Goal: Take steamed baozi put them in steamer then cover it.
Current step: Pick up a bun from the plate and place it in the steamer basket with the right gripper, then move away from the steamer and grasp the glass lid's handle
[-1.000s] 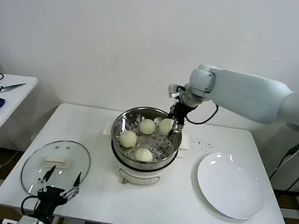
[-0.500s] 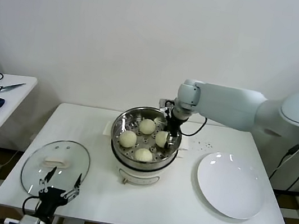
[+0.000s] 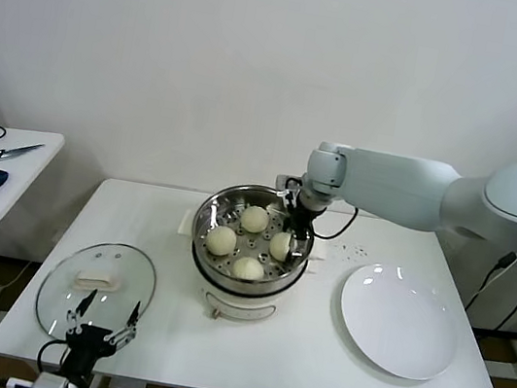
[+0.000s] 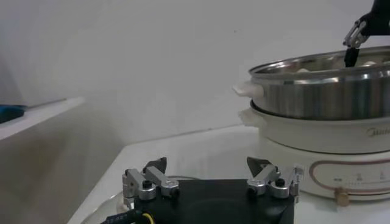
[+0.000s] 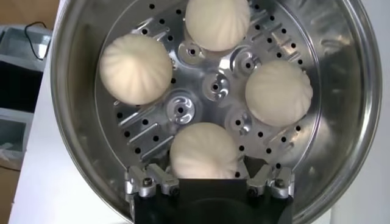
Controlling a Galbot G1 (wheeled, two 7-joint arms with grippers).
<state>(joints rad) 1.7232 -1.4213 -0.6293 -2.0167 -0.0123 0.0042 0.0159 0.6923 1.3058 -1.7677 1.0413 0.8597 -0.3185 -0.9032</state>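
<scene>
Pictured on a white table point(image 3: 312, 350): at its centre, the steamer point(image 3: 257, 215) on its white pot base point(image 3: 240, 299), with a bare white plate point(image 3: 400, 320) at 3 o'clock and the glass cover point(image 3: 96, 287) lying flat at 8 o'clock, handle up. Seen inside the steel basket, all four steamed baozi point(image 5: 205, 150), spaced in a ring on the perforated floor. Poised over the bun at the basket's 3 o'clock edge, the right gripper point(image 3: 291, 227), jaws spread and clasping nothing; parked low by the cover's near rim, the left gripper point(image 4: 210, 181), likewise spread wide.
</scene>
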